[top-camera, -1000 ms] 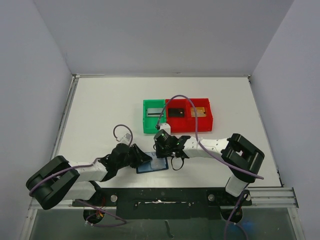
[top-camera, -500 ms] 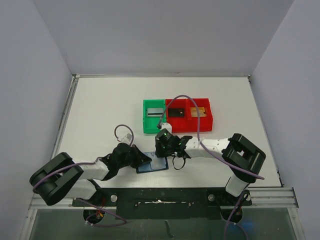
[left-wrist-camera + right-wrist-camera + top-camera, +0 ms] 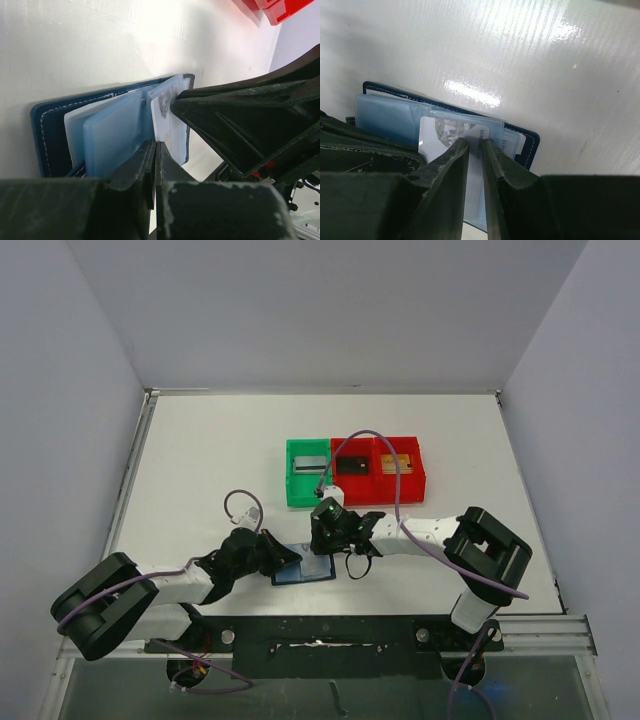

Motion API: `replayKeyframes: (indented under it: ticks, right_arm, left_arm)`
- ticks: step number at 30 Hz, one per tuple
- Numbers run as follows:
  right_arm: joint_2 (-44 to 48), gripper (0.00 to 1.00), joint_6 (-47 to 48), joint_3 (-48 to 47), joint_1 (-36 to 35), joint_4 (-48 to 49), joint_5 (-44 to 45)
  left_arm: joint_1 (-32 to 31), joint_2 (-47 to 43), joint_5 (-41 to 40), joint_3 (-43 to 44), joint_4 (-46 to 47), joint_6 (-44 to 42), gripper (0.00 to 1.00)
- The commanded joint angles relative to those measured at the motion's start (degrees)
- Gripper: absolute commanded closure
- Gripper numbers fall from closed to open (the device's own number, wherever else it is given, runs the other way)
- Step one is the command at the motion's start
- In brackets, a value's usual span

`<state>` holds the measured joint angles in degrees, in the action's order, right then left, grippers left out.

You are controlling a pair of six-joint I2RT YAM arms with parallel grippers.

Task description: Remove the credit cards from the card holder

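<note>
L pincer (image 3: 152, 150) just pressed together at pale card's exposed edge, prob. gripping it. R pincer (image 3: 475, 145) barely spread over pale card (image 3: 440, 131); grip unclear. Pull-out looks next.

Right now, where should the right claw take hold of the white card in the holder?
Take the white card by its exposed end, where it pokes out of the card holder's light-blue pocket. Come from the left claw's side, low along the table: the card lies flat, its other end sleeved.
</note>
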<state>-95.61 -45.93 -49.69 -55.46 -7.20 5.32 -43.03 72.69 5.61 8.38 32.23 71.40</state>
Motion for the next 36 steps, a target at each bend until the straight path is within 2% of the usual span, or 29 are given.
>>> replayKeyframes:
  ticks: [1,5,12,36]
  right_arm:
    - [-3.4,0.8,-0.7,3.3,-0.2,-5.5,-1.5]
    - [-3.2,0.8,-0.9,3.6,0.0,-5.7,-1.2]
    - [-2.5,0.8,-0.4,3.9,0.2,-5.3,-1.4]
    - [-2.1,0.83,0.7,3.4,0.3,-4.9,-2.5]
  left_arm:
    - [0.0,-1.4,-0.3,-0.5,5.4,0.7,1.0]
    - [0.1,-3.9,-0.9,-1.3,3.6,0.8,1.0]
    - [1.0,-9.9,-1.9,-1.2,-5.0,-2.0,1.0]
    - [4.7,-15.0,3.5,-4.3,-8.2,-5.5,1.0]
